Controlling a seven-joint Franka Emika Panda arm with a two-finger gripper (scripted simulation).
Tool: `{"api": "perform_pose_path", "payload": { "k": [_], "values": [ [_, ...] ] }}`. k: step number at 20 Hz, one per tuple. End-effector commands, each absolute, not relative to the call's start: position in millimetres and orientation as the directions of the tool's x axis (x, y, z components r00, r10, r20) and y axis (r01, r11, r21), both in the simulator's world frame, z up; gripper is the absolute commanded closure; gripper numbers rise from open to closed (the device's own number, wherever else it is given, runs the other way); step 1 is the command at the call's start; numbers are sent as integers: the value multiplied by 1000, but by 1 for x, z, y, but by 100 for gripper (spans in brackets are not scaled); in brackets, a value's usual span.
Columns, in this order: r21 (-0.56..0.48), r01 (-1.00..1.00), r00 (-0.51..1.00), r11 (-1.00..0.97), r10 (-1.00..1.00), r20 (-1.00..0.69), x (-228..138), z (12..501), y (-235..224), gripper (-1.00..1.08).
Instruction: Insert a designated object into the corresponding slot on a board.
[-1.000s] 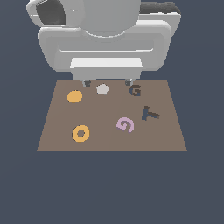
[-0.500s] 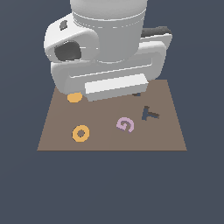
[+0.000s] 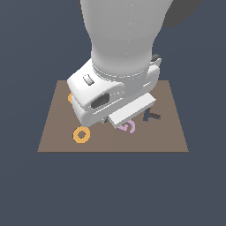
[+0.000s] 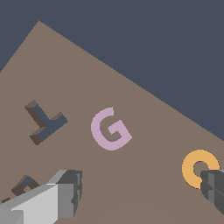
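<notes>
Board (image 3: pixel 53 132): flat brown rectangle on a dark blue-grey floor; the arm's bulk covers much of its middle and far part in the exterior view.
Pink letter G (image 4: pixel 109 130): lies flat on the board, whole and clear in the wrist view; in the exterior view only a lilac sliver (image 3: pixel 128 127) shows under the gripper housing.
Dark T shape (image 4: pixel 43 122): on the board just beside the pink G, apart from it; partly hidden in the exterior view (image 3: pixel 152 115).
Orange ring (image 3: pixel 81 134): on the board towards the exterior view's left; in the wrist view one finger overlaps its edge (image 4: pixel 199 166).
Second orange piece (image 3: pixel 69 97): only a scrap shows at the arm's edge in the exterior view.
Gripper (image 4: pixel 142 192): two grey fingers (image 4: pixel 65 192) spread wide apart, nothing between them; it hangs above the board near the pink G without touching it.
G-shaped recess: partly seen at the lower left of the wrist view, behind a finger; hidden in the exterior view.
Change since a second ago: the arm has come forward and down over the board, now hiding in the exterior view the G recess and the grey pentagon that then showed along the far edge; the pink G, T and ring lie where they were.
</notes>
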State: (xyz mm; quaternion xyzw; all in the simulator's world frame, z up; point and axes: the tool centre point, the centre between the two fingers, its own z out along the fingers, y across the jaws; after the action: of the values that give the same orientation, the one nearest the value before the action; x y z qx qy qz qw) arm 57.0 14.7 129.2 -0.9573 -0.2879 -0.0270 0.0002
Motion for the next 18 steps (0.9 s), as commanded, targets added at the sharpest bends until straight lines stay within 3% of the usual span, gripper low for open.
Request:
{"api": "perform_pose_path", "payload": {
  "k": [1,18],
  "values": [
    [14,634,773,-774,634,43,60,115,21,-92],
    [1,899,437,-437,899,3,65,54,47,-92]
  ]
}}
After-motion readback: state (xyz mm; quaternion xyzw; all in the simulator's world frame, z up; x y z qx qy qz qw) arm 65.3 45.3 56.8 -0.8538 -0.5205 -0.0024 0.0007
